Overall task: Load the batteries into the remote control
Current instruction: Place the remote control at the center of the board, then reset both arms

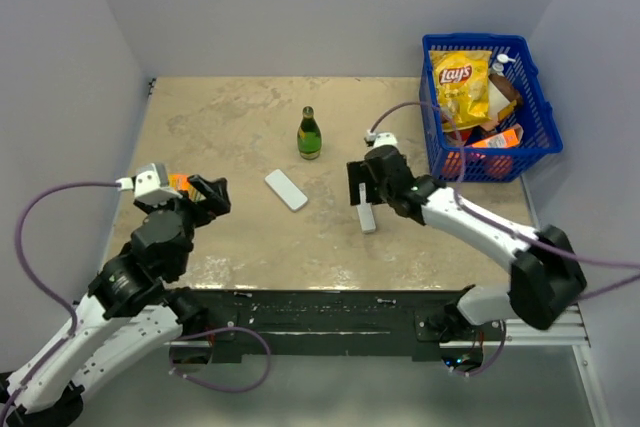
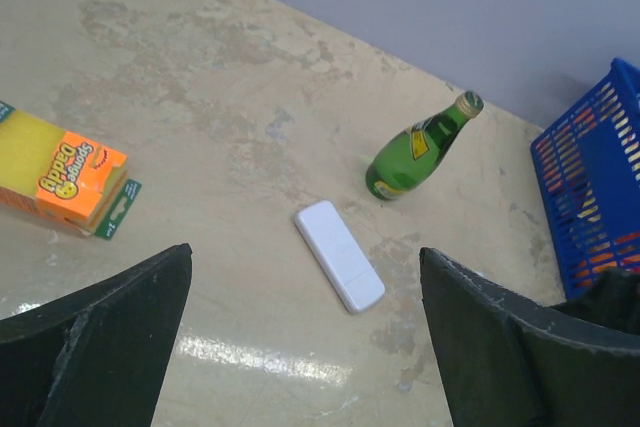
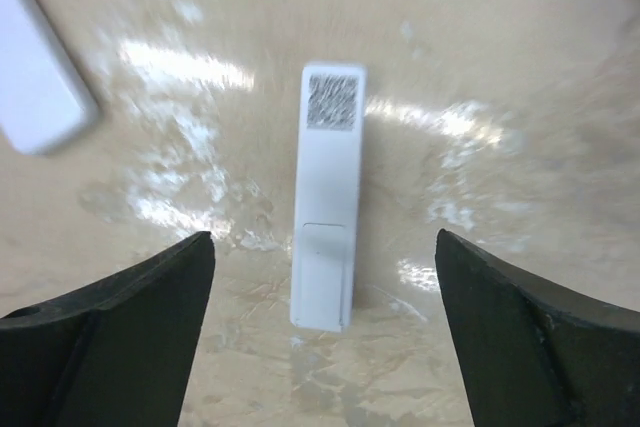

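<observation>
Two white bars lie on the table. One [image 1: 286, 189] is near the middle and also shows in the left wrist view [image 2: 339, 256]. The other [image 1: 367, 217] lies lengthwise under my right gripper; in the right wrist view [image 3: 327, 209] it shows a grey label patch and the outline of a cover panel. My right gripper [image 1: 361, 190] [image 3: 322, 282] is open, its jaws on either side of this bar and above it. My left gripper [image 1: 208, 194] [image 2: 305, 282] is open and empty, left of the middle bar. No batteries are in view.
A green bottle [image 1: 310, 135] stands behind the middle bar, also in the left wrist view [image 2: 415, 150]. An orange and yellow sponge pack [image 2: 66, 181] lies by the left gripper. A blue basket [image 1: 536, 107] with a chips bag [image 1: 461, 84] stands at the back right.
</observation>
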